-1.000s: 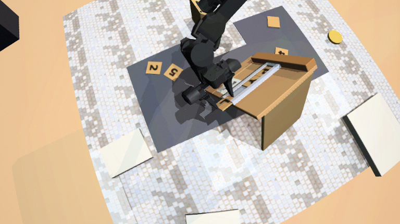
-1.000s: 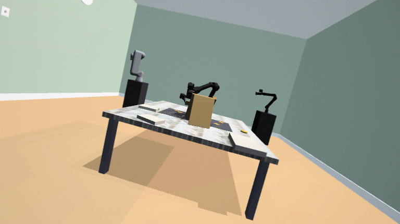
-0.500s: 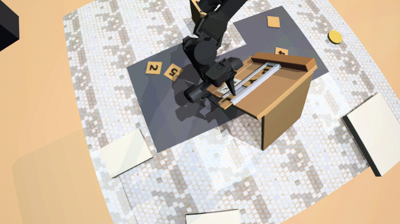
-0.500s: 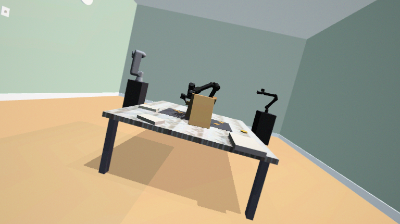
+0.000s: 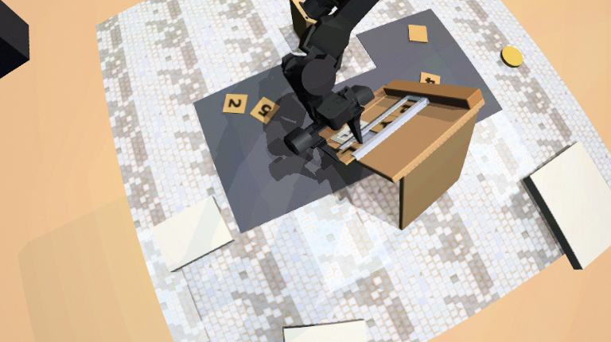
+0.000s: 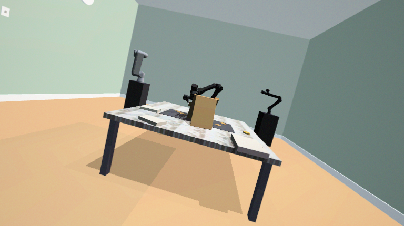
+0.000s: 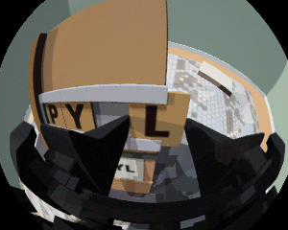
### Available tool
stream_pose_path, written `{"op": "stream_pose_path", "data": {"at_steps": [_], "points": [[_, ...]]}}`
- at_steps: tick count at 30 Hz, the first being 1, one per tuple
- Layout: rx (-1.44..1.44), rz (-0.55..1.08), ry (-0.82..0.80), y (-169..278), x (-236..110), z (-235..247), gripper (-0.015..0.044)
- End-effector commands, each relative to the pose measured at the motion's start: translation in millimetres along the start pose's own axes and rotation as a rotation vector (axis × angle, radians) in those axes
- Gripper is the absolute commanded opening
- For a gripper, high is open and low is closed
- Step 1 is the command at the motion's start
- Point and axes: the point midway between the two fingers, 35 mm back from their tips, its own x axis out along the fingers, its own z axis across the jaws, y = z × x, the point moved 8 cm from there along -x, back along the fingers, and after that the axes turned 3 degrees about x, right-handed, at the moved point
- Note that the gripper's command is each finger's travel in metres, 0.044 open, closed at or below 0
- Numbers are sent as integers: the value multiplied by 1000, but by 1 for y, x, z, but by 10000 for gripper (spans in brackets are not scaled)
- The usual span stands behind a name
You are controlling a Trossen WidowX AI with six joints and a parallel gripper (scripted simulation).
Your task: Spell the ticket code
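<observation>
A black robot arm reaches down over a tan wooden board [image 5: 418,149] that stands on a dark mat [image 5: 243,176] on a mosaic-patterned counter [image 5: 148,72]. A silver letter rail [image 5: 391,127] runs along the board's sloping face. The gripper [image 7: 154,130] is clamped on a tan tile marked L [image 7: 158,122], held at the rail's open end, the end nearer the arm. In the wrist view, tiles P [image 7: 56,115] and Y [image 7: 77,117] already sit inside the rail to the left of the held tile, and a small white ticket [image 7: 132,168] below it appears to read PYL, though the print is tiny. The L seems to be the last letter needed, so this step is feeding it into the channel and sliding it along until it meets the Y. To do this well, the tile should stay level with the rail and square to its slot; any tilt could jam it at the mouth. The push should run straight along the rail, gently, with the fingers releasing only once the tile sits home. Spare tiles marked 2 [image 5: 235,103] and 5 [image 5: 265,110] lie on the mat beside the arm, and a yellow disc [image 5: 511,56] rests well apart near the counter's edge.
</observation>
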Motion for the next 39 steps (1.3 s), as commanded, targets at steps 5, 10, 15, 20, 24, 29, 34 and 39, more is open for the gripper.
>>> {"op": "stream_pose_path", "data": {"at_steps": [5, 10, 15, 20, 24, 29, 34, 39], "points": [[6, 1, 5, 1, 0, 5, 0], [6, 1, 5, 1, 0, 7, 0], [6, 1, 5, 2, 0, 10, 0], [6, 1, 5, 2, 0, 13, 0], [6, 1, 5, 2, 0, 13, 0], [6, 1, 5, 1, 0, 14, 0], [7, 1, 5, 1, 0, 17, 0], [7, 1, 5, 1, 0, 20, 0]]}}
